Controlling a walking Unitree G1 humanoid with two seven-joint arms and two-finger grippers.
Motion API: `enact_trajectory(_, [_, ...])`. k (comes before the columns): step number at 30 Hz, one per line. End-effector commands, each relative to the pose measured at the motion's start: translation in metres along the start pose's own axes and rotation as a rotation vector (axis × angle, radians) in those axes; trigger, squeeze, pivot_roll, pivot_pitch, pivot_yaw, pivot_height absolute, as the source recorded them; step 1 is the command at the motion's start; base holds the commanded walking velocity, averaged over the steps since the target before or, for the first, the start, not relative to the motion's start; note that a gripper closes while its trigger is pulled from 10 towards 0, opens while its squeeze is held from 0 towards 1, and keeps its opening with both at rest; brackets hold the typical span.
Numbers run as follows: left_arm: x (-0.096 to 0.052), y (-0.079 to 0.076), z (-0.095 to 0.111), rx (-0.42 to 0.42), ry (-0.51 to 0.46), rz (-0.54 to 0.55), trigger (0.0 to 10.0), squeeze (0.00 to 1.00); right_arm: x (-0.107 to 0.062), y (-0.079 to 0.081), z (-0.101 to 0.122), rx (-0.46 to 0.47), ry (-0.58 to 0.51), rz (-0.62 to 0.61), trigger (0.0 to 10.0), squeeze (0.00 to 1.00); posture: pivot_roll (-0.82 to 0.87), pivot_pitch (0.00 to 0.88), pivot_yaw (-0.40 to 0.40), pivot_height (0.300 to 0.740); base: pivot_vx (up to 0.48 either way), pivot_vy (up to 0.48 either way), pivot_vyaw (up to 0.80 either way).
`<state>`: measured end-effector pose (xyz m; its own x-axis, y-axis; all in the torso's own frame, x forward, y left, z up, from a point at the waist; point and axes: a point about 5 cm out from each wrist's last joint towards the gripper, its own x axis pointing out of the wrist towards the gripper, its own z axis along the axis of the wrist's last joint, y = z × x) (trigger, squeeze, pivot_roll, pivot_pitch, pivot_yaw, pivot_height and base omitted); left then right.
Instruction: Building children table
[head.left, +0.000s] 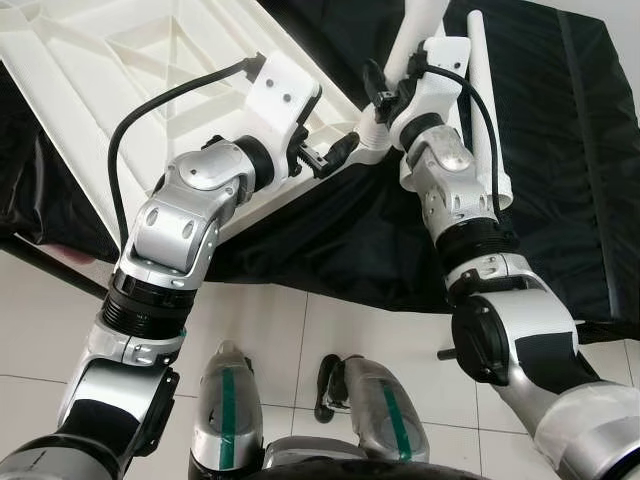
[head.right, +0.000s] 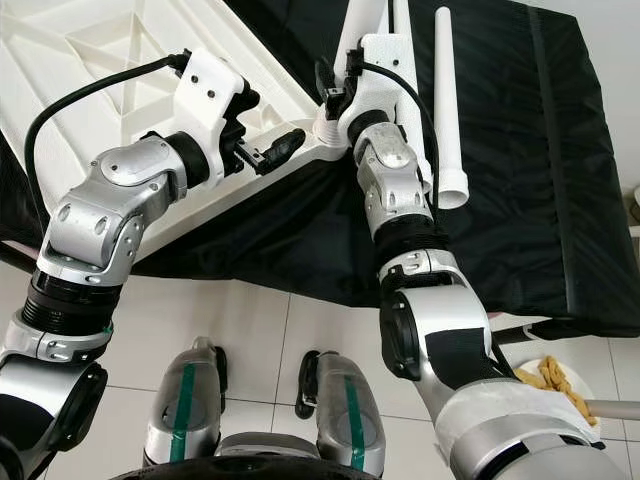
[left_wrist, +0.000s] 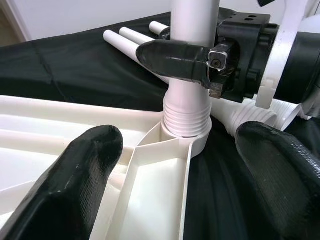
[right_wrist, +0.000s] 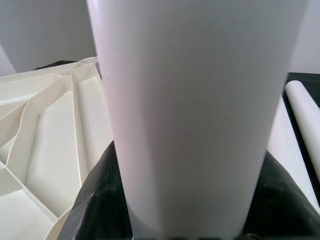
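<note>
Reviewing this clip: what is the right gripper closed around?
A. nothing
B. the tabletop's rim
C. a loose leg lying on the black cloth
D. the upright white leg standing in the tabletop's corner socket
D: the right gripper clamps the upright white leg, whose threaded end sits in the corner socket of the upturned tabletop.

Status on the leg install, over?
Right gripper shut on leg, threads at tabletop corner socket. Left gripper open beside the corner. Spare legs lying nearby, not in the way.
</note>
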<state>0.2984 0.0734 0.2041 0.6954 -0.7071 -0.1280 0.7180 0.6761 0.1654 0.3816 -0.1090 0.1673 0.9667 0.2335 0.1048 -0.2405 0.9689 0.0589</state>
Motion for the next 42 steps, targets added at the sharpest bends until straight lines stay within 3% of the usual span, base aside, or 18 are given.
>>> enact_trajectory(1, [0.001, 0.000, 0.002, 0.015, 0.006, 0.015, 10.0, 0.00, -0.015, -0.010, -0.035, 0.046, 0.132, -0.082, 10.0, 0.00, 0.18, 0.056, -0.081, 0.740, 0.000, 0.000, 0.00])
enact_trajectory(10, [0.001, 0.000, 0.003, 0.016, 0.006, 0.016, 10.0, 0.00, -0.025, -0.011, -0.040, 0.042, 0.077, -0.168, 10.0, 0.00, 0.18, 0.058, -0.079, 0.740, 0.000, 0.000, 0.00])
enact_trajectory(26, [0.000, 0.000, 0.003, 0.015, 0.006, 0.017, 10.0, 0.00, -0.038, -0.024, -0.053, 0.177, 0.095, -0.339, 10.0, 0.00, 0.18, 0.066, -0.078, 0.740, 0.000, 0.000, 0.00])
enact_trajectory(32, [0.000, 0.000, 0.003, 0.016, 0.006, 0.016, 10.0, 0.00, -0.034, -0.023, -0.053, 0.099, 0.132, -0.300, 10.0, 0.00, 0.18, 0.065, -0.078, 0.740, 0.000, 0.000, 0.00])
enact_trajectory(42, [0.001, 0.000, 0.003, 0.015, 0.005, 0.020, 10.0, 0.00, -0.022, -0.028, -0.049, 0.066, 0.222, -0.274, 10.0, 0.00, 0.18, 0.066, -0.080, 0.740, 0.000, 0.000, 0.00])
